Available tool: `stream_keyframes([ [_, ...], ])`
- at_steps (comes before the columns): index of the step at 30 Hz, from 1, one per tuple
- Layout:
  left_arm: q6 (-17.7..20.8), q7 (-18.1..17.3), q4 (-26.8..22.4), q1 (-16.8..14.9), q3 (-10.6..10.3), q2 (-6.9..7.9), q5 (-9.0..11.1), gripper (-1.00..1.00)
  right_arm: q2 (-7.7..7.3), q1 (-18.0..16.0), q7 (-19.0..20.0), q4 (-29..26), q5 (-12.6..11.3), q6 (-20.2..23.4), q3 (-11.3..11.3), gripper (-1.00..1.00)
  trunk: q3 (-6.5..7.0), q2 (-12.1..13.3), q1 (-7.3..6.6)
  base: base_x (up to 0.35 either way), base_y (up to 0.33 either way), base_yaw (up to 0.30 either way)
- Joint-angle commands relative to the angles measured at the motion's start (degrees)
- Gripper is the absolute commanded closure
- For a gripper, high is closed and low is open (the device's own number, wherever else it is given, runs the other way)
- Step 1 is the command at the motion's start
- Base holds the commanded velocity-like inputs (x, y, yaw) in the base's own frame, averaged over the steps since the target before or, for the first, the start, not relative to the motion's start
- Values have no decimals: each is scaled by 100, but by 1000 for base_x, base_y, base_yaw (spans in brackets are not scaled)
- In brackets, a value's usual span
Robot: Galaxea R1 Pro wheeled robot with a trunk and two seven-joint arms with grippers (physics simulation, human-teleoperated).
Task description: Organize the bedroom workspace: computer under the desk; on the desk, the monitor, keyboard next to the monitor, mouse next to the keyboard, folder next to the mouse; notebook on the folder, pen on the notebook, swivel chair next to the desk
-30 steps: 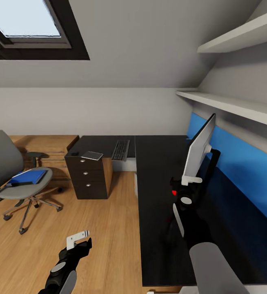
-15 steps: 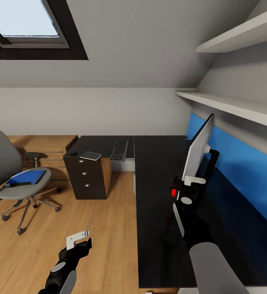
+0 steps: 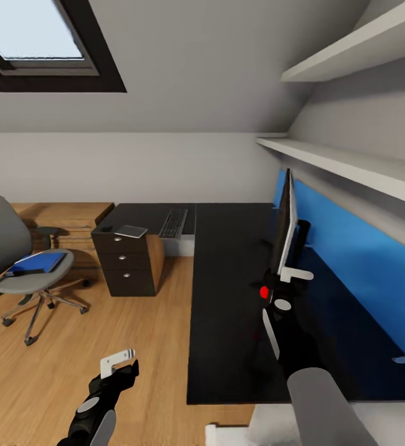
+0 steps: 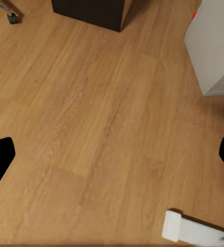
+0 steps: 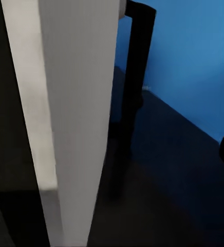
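The right claw (image 3: 287, 277) is open beside the monitor (image 3: 284, 228) (upright on the desk (image 3: 227, 297)); left claw (image 3: 117, 362) gapes empty.

Glossy black desk (image 3: 227, 297) with dark drawer unit (image 3: 127, 263), silver knobs. Bright blue folder (image 3: 38, 262) on grey swivel chair (image 3: 17, 260). Light grey monitor (image 3: 287, 232) back, black stand. Blue wall panel (image 3: 351, 272). Warm wood-grain floor (image 4: 91, 128). Pale grey, possibly silver, slab (image 3: 131, 231) on the drawers.
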Motion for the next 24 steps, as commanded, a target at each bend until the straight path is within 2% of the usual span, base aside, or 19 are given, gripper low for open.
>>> stream_keyframes([
  [1, 12, 55, -13, -4, -18, 7, 50, -100, 4, -3, -8, -5, 59, 50, -10, -100, -7, -5, -1, -78, -320, 0],
  [13, 5, 55, -160, -4, -4, 21, 50, -100, 4, -3, 0, 4, 58, 43, -10, -100, -7, -5, -1, -16, -320, 0],
  [24, 14, 55, -214, -4, 26, 33, 56, -100, 4, -3, 17, 5, 58, 41, -10, -100, -7, -5, -1, 0, -34, 0],
])
